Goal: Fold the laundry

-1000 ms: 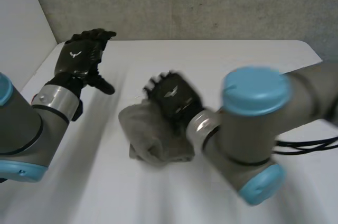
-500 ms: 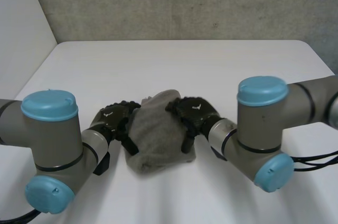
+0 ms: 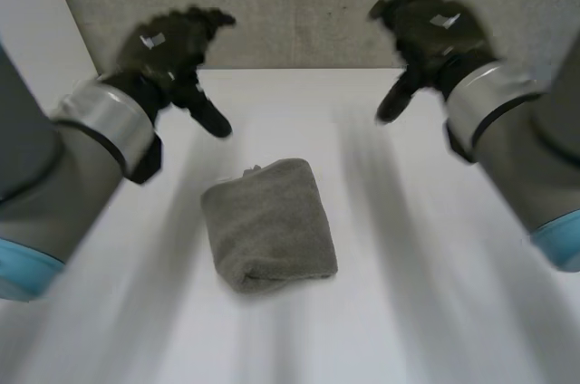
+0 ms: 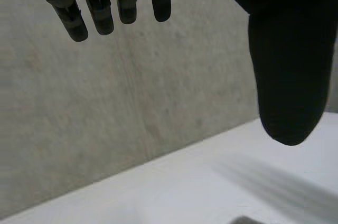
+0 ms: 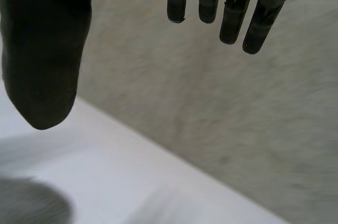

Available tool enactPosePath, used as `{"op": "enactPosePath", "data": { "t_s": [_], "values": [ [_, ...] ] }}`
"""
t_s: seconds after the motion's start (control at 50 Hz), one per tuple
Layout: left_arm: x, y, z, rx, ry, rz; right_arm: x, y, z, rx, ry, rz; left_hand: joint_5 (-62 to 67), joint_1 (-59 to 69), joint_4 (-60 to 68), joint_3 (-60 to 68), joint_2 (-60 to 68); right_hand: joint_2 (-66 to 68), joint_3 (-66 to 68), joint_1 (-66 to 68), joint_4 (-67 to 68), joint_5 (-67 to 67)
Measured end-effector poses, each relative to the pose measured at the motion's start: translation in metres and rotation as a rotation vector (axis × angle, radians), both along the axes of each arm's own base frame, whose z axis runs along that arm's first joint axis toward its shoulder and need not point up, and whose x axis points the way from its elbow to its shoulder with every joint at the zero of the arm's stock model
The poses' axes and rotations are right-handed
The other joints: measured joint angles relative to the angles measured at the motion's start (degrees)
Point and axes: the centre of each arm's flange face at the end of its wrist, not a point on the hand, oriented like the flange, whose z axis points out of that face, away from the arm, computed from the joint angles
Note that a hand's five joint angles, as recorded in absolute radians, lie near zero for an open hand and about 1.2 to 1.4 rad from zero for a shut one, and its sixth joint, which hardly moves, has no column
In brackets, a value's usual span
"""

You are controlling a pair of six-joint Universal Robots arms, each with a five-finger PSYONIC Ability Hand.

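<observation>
Folded towel lies apart from both robot hands.

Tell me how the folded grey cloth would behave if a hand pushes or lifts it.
The grey cloth looks soft and thick, so it would probably sag if lifted by one edge. Pushed, it would likely slide on the smooth table, not roll.

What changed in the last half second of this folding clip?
The left hand and right hand came off the sides of the grey cloth and lifted away, apart, both open. The cloth stayed put, folded, on the white table.
</observation>
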Motion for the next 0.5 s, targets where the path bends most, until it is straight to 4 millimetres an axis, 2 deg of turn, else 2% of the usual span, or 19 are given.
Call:
{"op": "enactPosePath", "data": {
  "t_s": [0.06,0.12,0.3,0.5],
  "values": [
    [0.009,0.005,0.018,0.01,-0.009,0.042,-0.012,-0.001,0.014,-0.018,-0.007,-0.056,0.0,-0.2,0.0,0.0,0.0,0.0,0.0,0.0,0.0,0.0],
    [0.018,0.007,0.026,0.04,-0.031,0.09,-0.022,-0.002,0.024,-0.018,-0.005,-0.093,0.0,-0.2,0.0,0.0,0.0,0.0,0.0,0.0,0.0,0.0],
    [0.031,0.009,0.028,0.085,-0.064,0.148,-0.036,-0.009,0.03,0.002,0.011,-0.133,0.0,-0.2,0.0,0.0,0.0,0.0,0.0,0.0,0.0,0.0],
    [0.033,0.011,0.032,0.069,-0.051,0.148,-0.036,-0.01,0.029,0.008,0.016,-0.125,0.0,-0.2,0.0,0.0,0.0,0.0,0.0,0.0,0.0,0.0]
  ]
}}
